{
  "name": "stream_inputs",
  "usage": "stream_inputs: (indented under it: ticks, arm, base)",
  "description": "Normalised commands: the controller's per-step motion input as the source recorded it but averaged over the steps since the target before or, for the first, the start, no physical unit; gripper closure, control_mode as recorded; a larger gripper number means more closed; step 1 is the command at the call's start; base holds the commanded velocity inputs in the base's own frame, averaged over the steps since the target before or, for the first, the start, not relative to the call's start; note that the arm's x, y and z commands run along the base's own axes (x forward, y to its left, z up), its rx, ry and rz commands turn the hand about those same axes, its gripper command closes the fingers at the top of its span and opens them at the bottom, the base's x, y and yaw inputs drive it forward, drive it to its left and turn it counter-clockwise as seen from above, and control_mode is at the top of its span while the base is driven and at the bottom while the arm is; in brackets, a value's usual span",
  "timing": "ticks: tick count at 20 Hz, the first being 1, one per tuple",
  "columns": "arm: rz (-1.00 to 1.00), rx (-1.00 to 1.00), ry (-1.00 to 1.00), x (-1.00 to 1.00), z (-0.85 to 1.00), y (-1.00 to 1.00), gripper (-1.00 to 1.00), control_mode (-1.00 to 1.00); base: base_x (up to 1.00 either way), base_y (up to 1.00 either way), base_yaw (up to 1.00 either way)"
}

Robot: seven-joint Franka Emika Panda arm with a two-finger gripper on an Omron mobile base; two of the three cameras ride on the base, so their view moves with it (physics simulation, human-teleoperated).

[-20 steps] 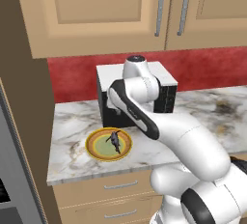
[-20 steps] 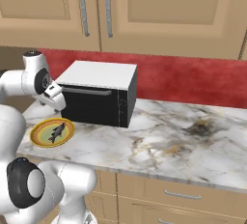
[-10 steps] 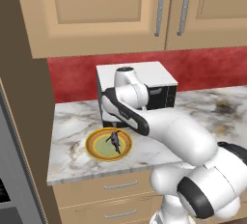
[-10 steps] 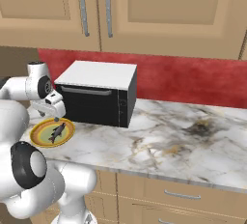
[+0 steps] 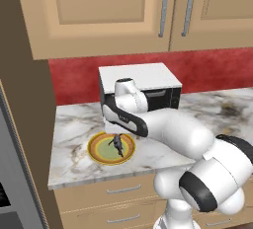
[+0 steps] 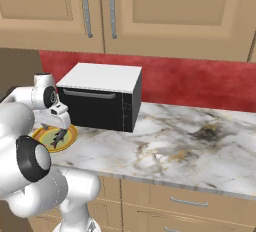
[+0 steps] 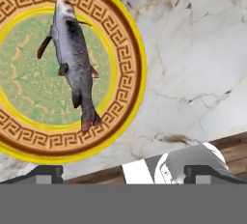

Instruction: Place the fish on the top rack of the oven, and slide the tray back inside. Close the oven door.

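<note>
The fingers (image 7: 123, 172) stand spread wide with nothing between them, their dark tips apart at the bottom of the hand view, hovering above the far edge of the plate. Just below them lies the fish (image 7: 72, 59), grey and slim, stretched along the green centre of the round yellow plate (image 7: 123, 35) with a brown key-pattern rim; the fingers do not touch it.

From the left base view the plate (image 5: 96, 146) sits near the front of the worktop (image 5: 74, 124), with the fish (image 5: 117, 144) on it below the lowered hand. Behind the plate stands a small black box with a white top (image 5: 141, 77), against the red back wall.

In the right base view the fish (image 6: 59, 136) lies on the plate (image 6: 44, 137) just left of that box (image 6: 100, 96), with the fingers (image 6: 54, 124) above it.
</note>
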Motion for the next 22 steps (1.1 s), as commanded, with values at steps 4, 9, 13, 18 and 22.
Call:
stream_inputs:
  ticks: [4,9,13,18,22]
  arm:
    - [0.07,-0.09,0.06,0.05,-0.26,0.24,-1.0,-1.0]
    - [0.01,-0.05,0.03,0.1,-0.14,0.22,-1.0,-1.0]
    - [0.0,0.0,0.0,0.11,-0.09,0.01,-1.0,-1.0]
    - [0.0,0.0,0.0,0.17,-0.17,0.0,-1.0,-1.0]
    - [0.0,0.0,0.0,0.28,-0.3,0.0,-1.0,-1.0]
  base:
    - [0.0,0.0,0.0]
    - [0.0,0.0,0.0]
    - [0.0,0.0,0.0]
    - [0.0,0.0,0.0]
    - [0.0,0.0,0.0]
